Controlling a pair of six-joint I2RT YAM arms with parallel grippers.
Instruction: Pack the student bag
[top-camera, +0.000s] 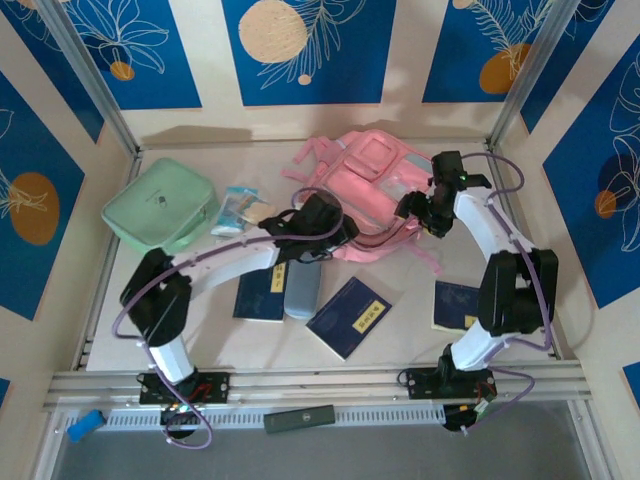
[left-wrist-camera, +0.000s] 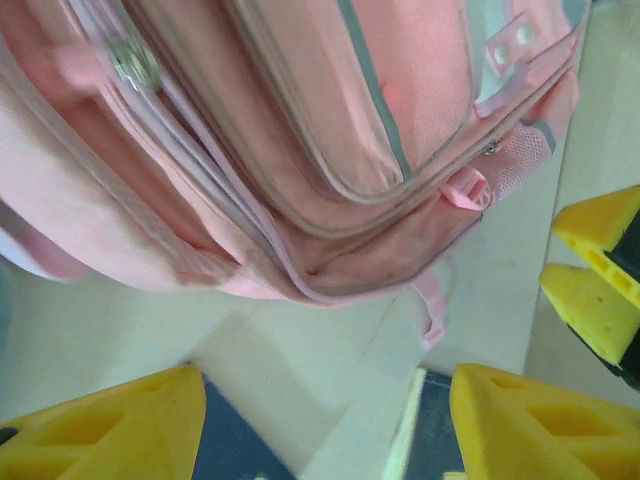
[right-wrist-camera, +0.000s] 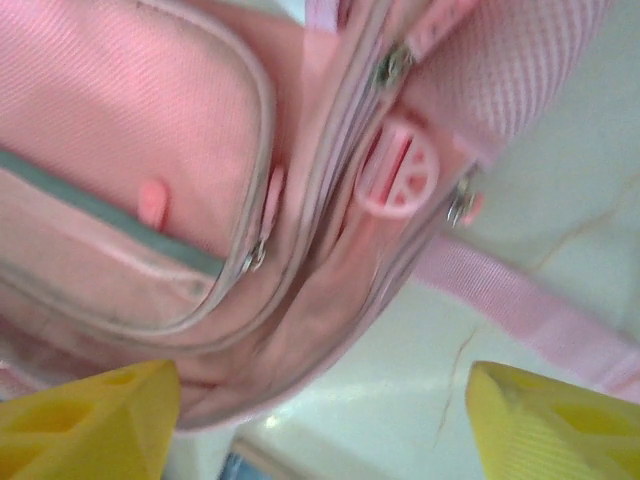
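Note:
The student bag (top-camera: 365, 185), a soft pink backpack with grey-blue trim, lies at the back middle of the table. My left gripper (top-camera: 335, 228) hovers at its near left edge. In the left wrist view the yellow fingers (left-wrist-camera: 110, 430) stand wide apart and open over bare table, and the student bag (left-wrist-camera: 300, 150) sits just beyond them. My right gripper (top-camera: 418, 212) is at the bag's near right edge. Its fingers (right-wrist-camera: 555, 420) are open too, with the bag's zipped rim (right-wrist-camera: 300, 300) just ahead and a pink strap (right-wrist-camera: 520, 305) trailing to the right.
A mint green case (top-camera: 160, 208) and a small packet (top-camera: 238, 210) lie at the back left. Three dark blue notebooks (top-camera: 350, 315) and a grey-blue pencil case (top-camera: 300, 290) lie in front of the bag. The right gripper's yellow fingers (left-wrist-camera: 600, 290) show at the left wrist view's right edge.

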